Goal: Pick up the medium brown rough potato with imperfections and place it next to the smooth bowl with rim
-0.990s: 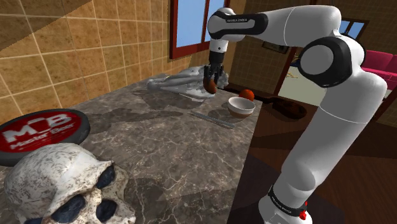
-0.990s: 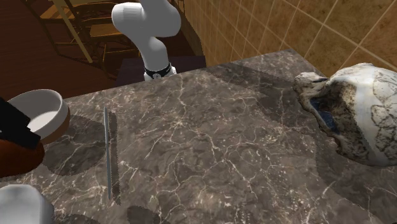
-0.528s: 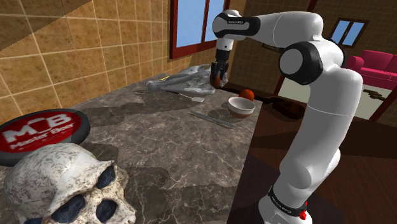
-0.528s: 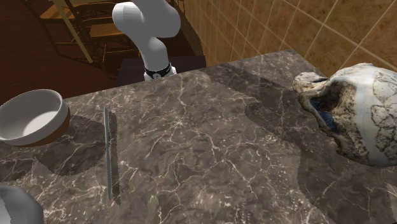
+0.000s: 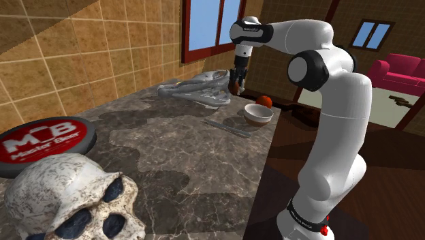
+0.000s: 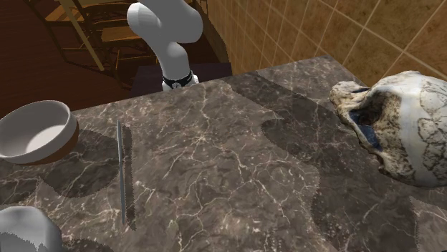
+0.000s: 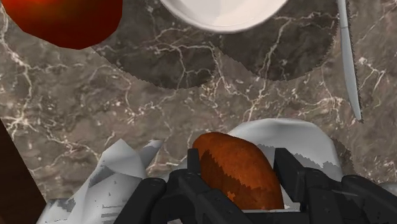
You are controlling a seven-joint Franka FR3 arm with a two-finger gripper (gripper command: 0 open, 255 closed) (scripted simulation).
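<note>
The potato (image 7: 236, 167), brown and rough with darker patches, is clasped from both sides between the black fingers (image 7: 287, 173) of the gripper (image 7: 240, 175), which is closed on it. In the shoulder view the gripper (image 5: 235, 82) is seen raised well above the marble counter (image 5: 177, 157), with the potato (image 5: 233, 88) held at its tips, clear of the surface.

Directly beneath the gripper a grey-white crumpled object (image 7: 121, 168) is spread over the counter. Beyond the fingertips, past a stretch of bare marble, the white bowl (image 7: 222, 13) is found, apart from the potato. A red round object (image 7: 60, 19) lies near the bowl on one side, and a thin serrated blade (image 7: 348, 60) lies on the other.

The clasp itself is shown by the wrist view; the height is given by the shoulder view, where the bowl (image 5: 259, 114) sits lower than the gripper, with the red round object (image 5: 263, 101) just behind it and the blade (image 5: 227, 128) in front. Well apart from the gripper, a red disc (image 5: 44, 138) with white letters and a mottled skull (image 5: 68, 201) are seen there, along with the white arm (image 5: 340, 102).

In the second exterior view the bowl (image 6: 36, 132) is shown with a brownish outer wall, the blade (image 6: 125, 175) with its teeth, the skull (image 6: 401, 125) from the side, and an edge of the crumpled object (image 6: 25, 229).
</note>
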